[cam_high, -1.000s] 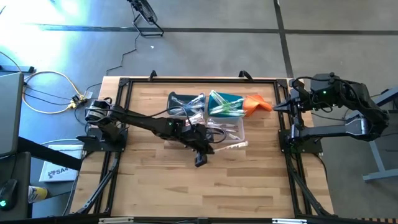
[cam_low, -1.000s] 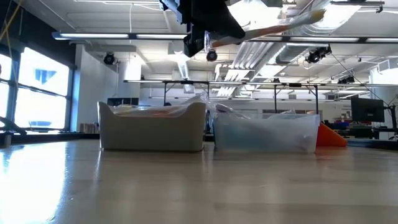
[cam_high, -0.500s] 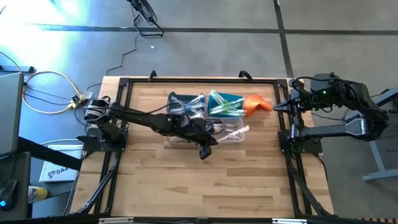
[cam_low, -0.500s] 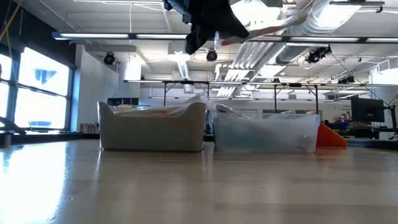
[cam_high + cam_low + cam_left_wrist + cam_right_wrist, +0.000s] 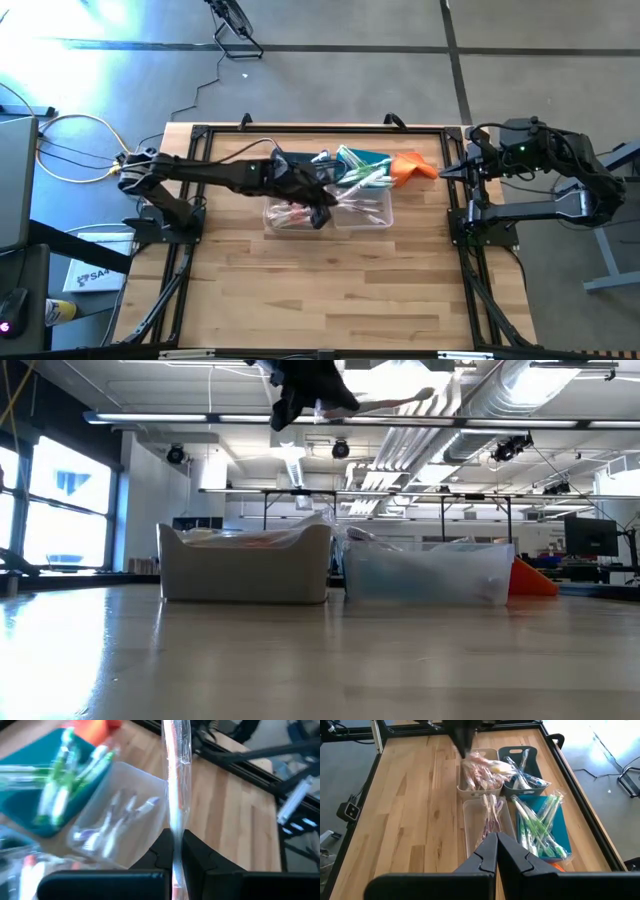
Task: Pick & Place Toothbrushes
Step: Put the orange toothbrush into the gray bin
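My left hand [image 5: 322, 207] pinches a wrapped pink-red toothbrush [image 5: 176, 795] above the bins [image 5: 365, 210], pointing toward two o'clock. My right hand [image 5: 495, 851] waits pressed closed at three o'clock of the tabletop [image 5: 250, 280].

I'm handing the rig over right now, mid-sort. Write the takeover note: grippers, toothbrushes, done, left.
Left gripper: shut on a wrapped pink-red toothbrush, held in the air above the bins.
Right gripper: shut, holding nothing, waiting at the right side of the table.
Done: pink-red brushes in the whitish bin, blue in the dark bin, green in the teal bin, purple in the clear bin.
Left: place the held brush.
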